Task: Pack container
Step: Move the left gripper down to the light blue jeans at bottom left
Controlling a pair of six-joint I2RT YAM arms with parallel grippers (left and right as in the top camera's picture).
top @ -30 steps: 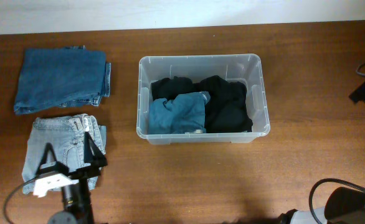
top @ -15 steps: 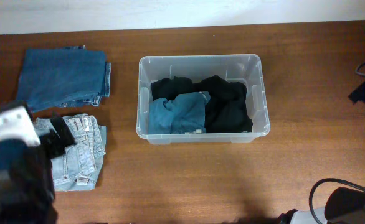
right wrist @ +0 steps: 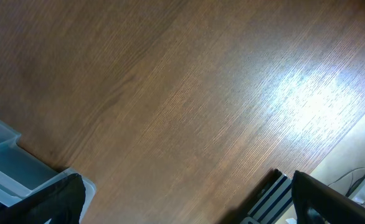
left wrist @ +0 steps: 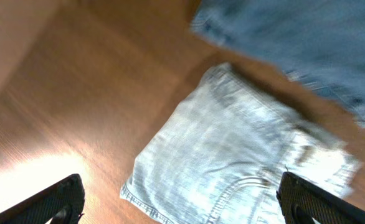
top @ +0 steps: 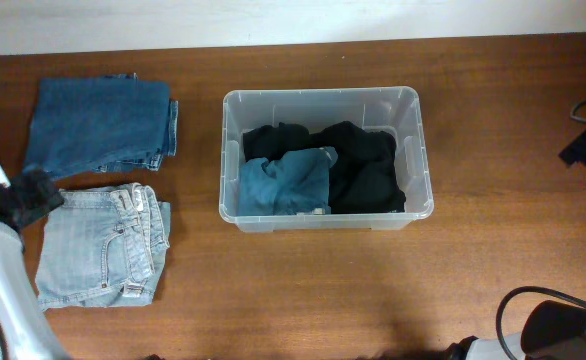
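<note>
The clear rectangular plastic container [top: 320, 93] is part-filled. With the left claw [left wrist: 179, 202] and right claw [right wrist: 192, 202] released, the near-left folded pale-blue denim jeans [top: 103, 245] could be unfolded if pinched by one layer.

Clothes [top: 323, 175] in container [top: 318, 94]; far jeans [top: 98, 125] and near jeans [top: 98, 248] to its left.

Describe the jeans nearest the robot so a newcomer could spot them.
Left of the clear container in the middle of the table lie two folded pairs of jeans. The light-wash jeans are the pair at the front edge. Their pale, faded blue sets them apart from the dark blue jeans behind.
</note>
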